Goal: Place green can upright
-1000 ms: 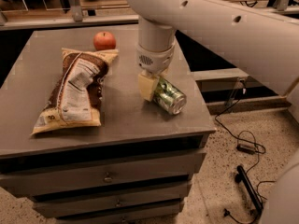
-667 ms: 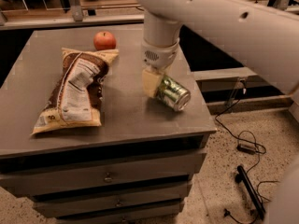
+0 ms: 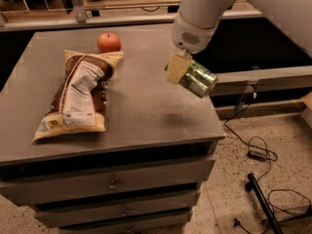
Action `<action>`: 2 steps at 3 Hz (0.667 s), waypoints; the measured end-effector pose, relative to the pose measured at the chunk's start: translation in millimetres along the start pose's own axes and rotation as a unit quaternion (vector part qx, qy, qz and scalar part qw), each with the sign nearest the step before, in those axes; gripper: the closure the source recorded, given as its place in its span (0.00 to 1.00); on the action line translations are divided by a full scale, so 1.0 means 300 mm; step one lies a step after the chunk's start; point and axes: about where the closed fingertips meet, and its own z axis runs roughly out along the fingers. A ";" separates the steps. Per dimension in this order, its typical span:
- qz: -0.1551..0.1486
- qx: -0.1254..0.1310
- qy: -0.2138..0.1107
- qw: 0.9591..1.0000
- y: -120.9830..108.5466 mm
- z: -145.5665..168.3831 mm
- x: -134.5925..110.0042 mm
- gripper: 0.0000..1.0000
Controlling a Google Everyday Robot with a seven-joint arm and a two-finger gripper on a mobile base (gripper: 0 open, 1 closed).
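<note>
The green can (image 3: 197, 78) is held in the air above the right part of the grey table (image 3: 141, 106), tilted on its side with one silver end facing down and right. My gripper (image 3: 181, 71) is shut on the green can, one pale yellow finger pad (image 3: 176, 67) pressed on its near side. The white arm comes down from the top right. A faint shadow lies on the table below the can.
A red apple (image 3: 108, 42) sits at the back of the table. A brown and yellow chip bag (image 3: 79, 94) lies flat on the left half. Drawers front the cabinet below. Cables (image 3: 256, 152) lie on the speckled floor at right.
The gripper has lifted the green can off the table and carried it up and to the right. The can is still tilted.
</note>
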 end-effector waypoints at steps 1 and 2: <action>-0.049 0.008 -0.016 0.999 -0.007 -0.022 0.014 1.00; -0.053 0.007 -0.014 0.998 -0.006 -0.019 0.011 1.00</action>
